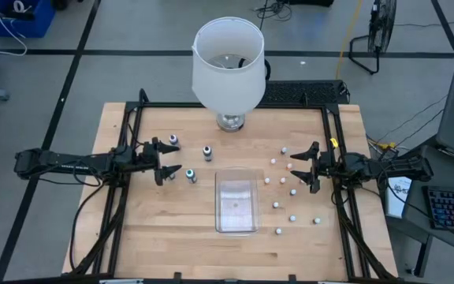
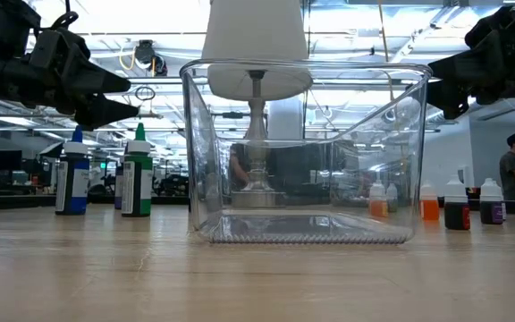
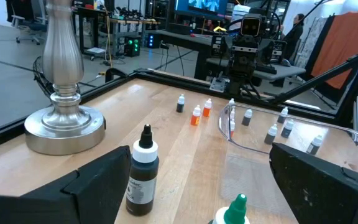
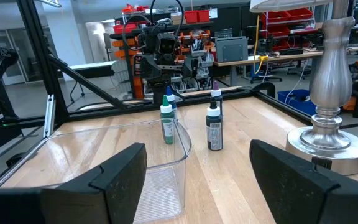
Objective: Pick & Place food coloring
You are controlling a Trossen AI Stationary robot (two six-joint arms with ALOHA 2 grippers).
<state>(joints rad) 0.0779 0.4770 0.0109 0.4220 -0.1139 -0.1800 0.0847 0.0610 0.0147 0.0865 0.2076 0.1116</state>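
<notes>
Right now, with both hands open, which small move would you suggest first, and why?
Probably ease the left hand down over the teal-capped bottle nearest it: its fingers are open, the clear tray looks empty, and no bottle is held yet.

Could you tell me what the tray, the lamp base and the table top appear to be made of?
The tray looks like clear, glossy plastic: the lamp shows through its walls. The lamp base looks like brushed silver metal, with soft highlights along its turned stem, though metallic-finished plastic is possible. The table top looks like light wood in joined strips, with a matte finish.
</notes>
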